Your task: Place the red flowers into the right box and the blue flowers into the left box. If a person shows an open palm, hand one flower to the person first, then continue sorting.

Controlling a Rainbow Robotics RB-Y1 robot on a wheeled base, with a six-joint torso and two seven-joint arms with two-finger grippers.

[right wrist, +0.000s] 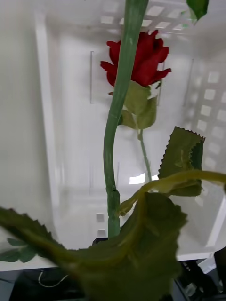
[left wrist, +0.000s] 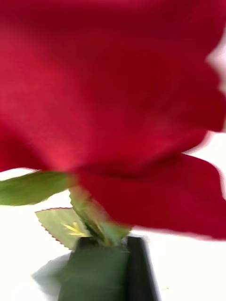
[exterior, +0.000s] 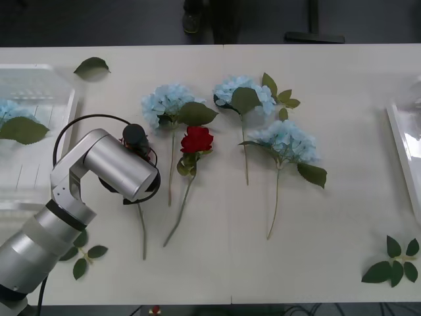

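Here, two roses are in hand at once. The left gripper (left wrist: 106,251) sits over the near-left part of the table (exterior: 329,250). Its dark fingers read as drawn together just under the bloom of a red rose (left wrist: 113,94), whose stem (exterior: 142,227) trails toward you from beneath the wrist. The right gripper (right wrist: 101,242) hangs above the right box (right wrist: 47,117), apparently clamped on the foot of a second stem (right wrist: 117,117). Leaves hide most of that grip, so treat the clamp as a judgement. One boxed rose (right wrist: 139,59) already lies on the box floor.

Still on the table: one loose rose (exterior: 197,139) at centre, with three blue flowers (exterior: 168,102) around it, left, far and right of it. A fourth blue cluster (exterior: 10,112) lies in the left box (exterior: 46,76).

Hazards from here:
- Your left-hand rose belongs in the far-right box. A low carry would drag its trailing stem through the loose rose and the nearest blue stem, scattering them.
- The bloom blocks the left wrist camera, so steer by the front view.
- On release at the right, the big leaves may snag the fingers.
- The long stem may also come to rest across the rim rather than inside.
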